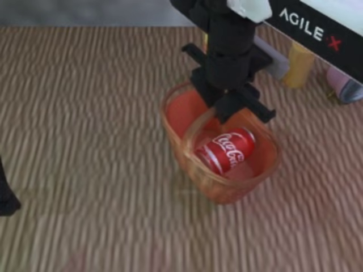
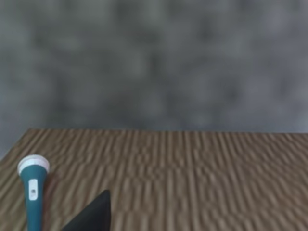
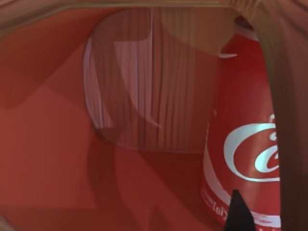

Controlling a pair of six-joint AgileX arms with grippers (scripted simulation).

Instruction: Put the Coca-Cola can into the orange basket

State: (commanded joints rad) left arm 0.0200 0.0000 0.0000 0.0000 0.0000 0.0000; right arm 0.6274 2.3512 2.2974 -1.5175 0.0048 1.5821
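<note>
in the centre of the top view, the coca-cola can [image 1: 226, 149] lies in the orange basket [image 1: 176, 122]; light, slick, best pinched mid-body. right gripper [image 1: 243, 107] spread open above; left gripper's state untellable.

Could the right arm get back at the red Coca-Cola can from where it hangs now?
Probably yes: the right gripper hangs just over the oval orange plastic basket, where the red Coca-Cola can lies on its side, though the arched handle crowds the approach.

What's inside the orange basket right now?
The Coca-Cola can lies on its side inside the orange basket. The right end effector covers the basket's far part.
</note>
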